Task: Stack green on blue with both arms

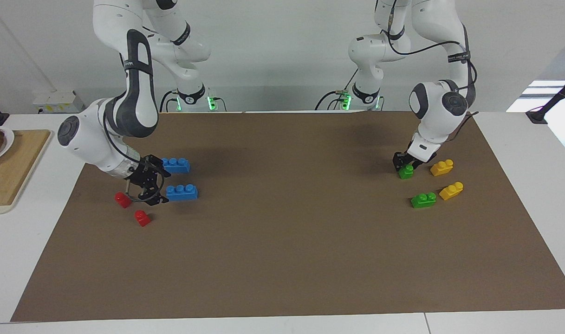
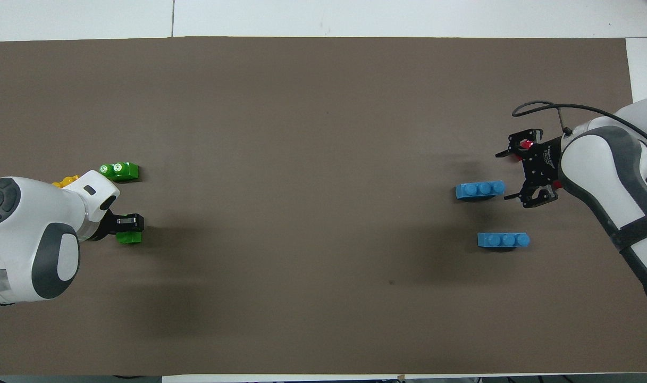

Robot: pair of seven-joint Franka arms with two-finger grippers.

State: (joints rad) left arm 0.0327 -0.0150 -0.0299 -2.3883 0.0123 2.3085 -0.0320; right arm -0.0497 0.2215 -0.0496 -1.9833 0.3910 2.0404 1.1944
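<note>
My left gripper [image 1: 406, 162] is down on a green two-stud brick [image 1: 406, 173] at the left arm's end of the mat, right over it in the overhead view [image 2: 127, 223], where the brick [image 2: 129, 238] shows under it. A second green brick [image 1: 423, 200] [image 2: 119, 171] lies farther from the robots. My right gripper [image 1: 164, 188] [image 2: 508, 176] is open and raised, just beside the end of the farther blue three-stud brick [image 1: 182, 192] [image 2: 480, 190]. The second blue brick [image 1: 176, 164] [image 2: 503, 240] lies nearer to the robots.
Two red single-stud bricks [image 1: 122, 200] [image 1: 142, 218] lie by the right gripper. Two yellow bricks [image 1: 442, 167] [image 1: 451, 190] lie beside the green ones. A wooden board [image 1: 8, 171] with a plate [image 1: 3, 144] sits off the brown mat [image 1: 282, 260] at the right arm's end.
</note>
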